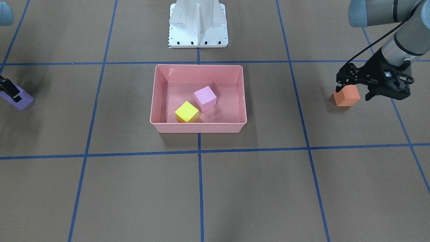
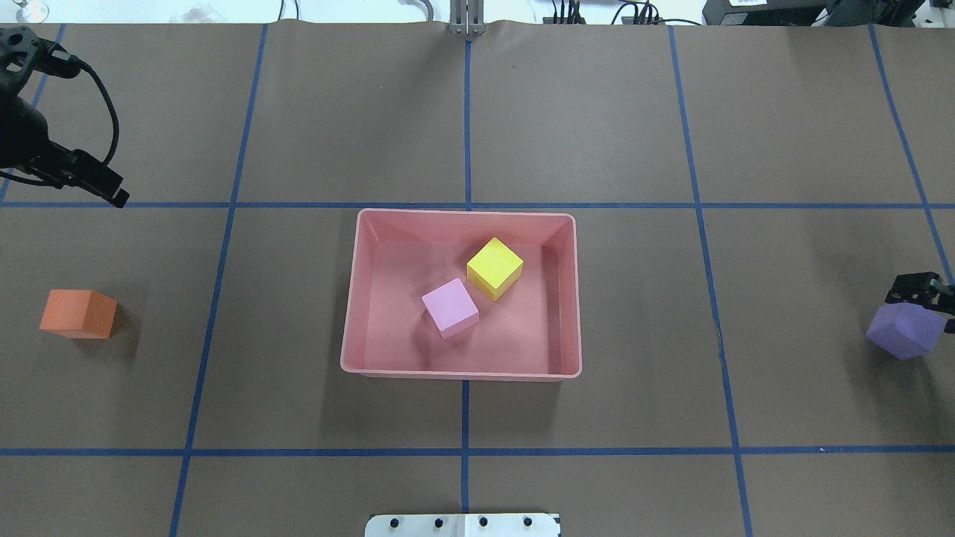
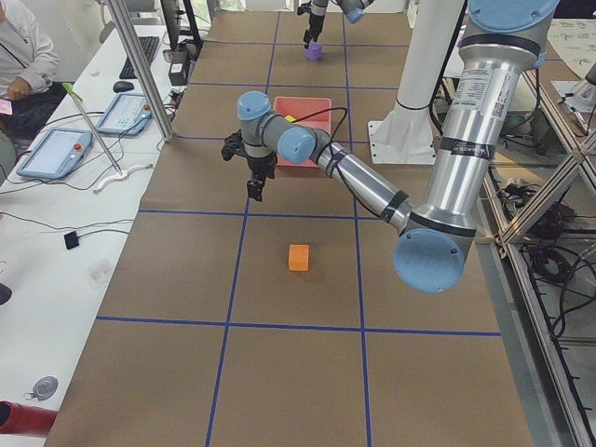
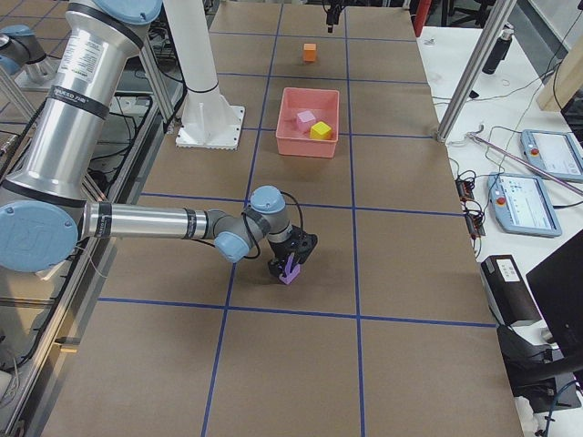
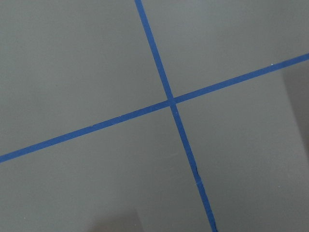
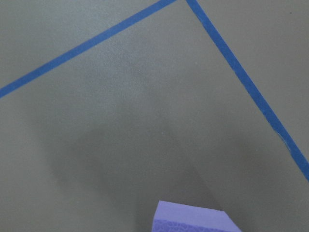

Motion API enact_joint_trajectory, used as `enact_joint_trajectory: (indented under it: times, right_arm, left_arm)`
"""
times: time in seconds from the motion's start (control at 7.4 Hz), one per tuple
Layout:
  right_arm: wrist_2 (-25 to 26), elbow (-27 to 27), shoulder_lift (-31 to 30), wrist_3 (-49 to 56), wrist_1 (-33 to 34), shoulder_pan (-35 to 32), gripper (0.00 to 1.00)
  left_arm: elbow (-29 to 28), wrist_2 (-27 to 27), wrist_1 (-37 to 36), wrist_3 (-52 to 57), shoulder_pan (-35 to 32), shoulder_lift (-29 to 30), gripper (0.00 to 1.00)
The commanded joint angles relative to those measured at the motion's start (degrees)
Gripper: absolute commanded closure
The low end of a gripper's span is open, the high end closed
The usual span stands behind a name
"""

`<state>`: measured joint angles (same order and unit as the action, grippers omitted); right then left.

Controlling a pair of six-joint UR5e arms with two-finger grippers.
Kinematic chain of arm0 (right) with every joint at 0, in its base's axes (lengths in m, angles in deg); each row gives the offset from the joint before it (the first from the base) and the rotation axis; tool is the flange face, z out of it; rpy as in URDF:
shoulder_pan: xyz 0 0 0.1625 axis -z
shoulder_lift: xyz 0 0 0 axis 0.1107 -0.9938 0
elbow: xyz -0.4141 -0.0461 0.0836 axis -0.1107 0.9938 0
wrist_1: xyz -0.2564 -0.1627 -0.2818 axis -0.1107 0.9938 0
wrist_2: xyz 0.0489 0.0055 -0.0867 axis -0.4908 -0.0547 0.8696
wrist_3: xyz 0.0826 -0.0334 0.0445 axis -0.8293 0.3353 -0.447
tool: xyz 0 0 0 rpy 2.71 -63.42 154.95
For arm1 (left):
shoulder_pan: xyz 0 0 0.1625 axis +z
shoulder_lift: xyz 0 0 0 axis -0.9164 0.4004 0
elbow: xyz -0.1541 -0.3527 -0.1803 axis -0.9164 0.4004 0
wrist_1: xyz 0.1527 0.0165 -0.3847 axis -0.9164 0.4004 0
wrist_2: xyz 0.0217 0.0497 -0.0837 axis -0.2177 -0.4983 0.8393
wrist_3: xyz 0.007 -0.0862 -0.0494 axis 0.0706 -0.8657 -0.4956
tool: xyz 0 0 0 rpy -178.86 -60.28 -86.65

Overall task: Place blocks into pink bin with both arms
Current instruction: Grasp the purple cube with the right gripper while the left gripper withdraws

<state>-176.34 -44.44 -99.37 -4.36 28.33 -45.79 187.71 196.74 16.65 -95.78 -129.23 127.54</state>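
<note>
The pink bin [image 2: 358, 291] sits at the table's centre and holds the yellow block [image 2: 495, 268] and the light pink-lilac block [image 2: 450, 308]. The orange block [image 2: 78, 313] rests on the table at the left. My left gripper [image 2: 112, 195] hangs open and empty in the air, beyond the orange block and apart from it; in the front-facing view the left gripper [image 1: 352, 92] only overlaps the orange block [image 1: 347, 98]. My right gripper [image 2: 921, 298] is open at the dark purple block [image 2: 903, 333] at the far right, low over the table. The purple block also shows in the right wrist view [image 6: 193, 218].
Brown table paper with blue tape grid lines [image 2: 466, 201]. The white pedestal base [image 1: 198, 25] stands behind the bin on the robot's side. Operator desks with tablets [image 4: 551, 155] run along the far long edge.
</note>
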Motion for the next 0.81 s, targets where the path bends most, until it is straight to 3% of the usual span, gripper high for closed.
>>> enact_joint_trajectory:
  times: [0.0,0.14,0.27,0.41,0.68]
  right_arm:
    - [2.4,0.2,-0.6,-1.6,-0.1,3.1,0.0]
    - [5.1,0.4,-0.6,-2.1,-0.1,5.2,0.02]
    - [6.4,0.4,-0.6,-2.5,-0.2,6.3,0.41]
    - [6.4,0.2,-0.5,-2.2,-0.2,6.4,0.99]
    - [5.0,-3.2,1.8,-2.2,-0.1,6.2,1.0]
  left_arm:
    - [-0.1,0.0,0.0,0.0,0.1,0.0,0.0]
    - [-0.4,0.0,0.0,0.0,0.3,0.0,0.0]
    - [-0.4,0.0,0.0,-0.1,0.3,0.0,0.0]
    - [-0.5,0.0,0.0,-0.2,0.3,0.0,0.0]
    - [-0.5,0.0,0.0,-0.6,0.4,0.0,0.0]
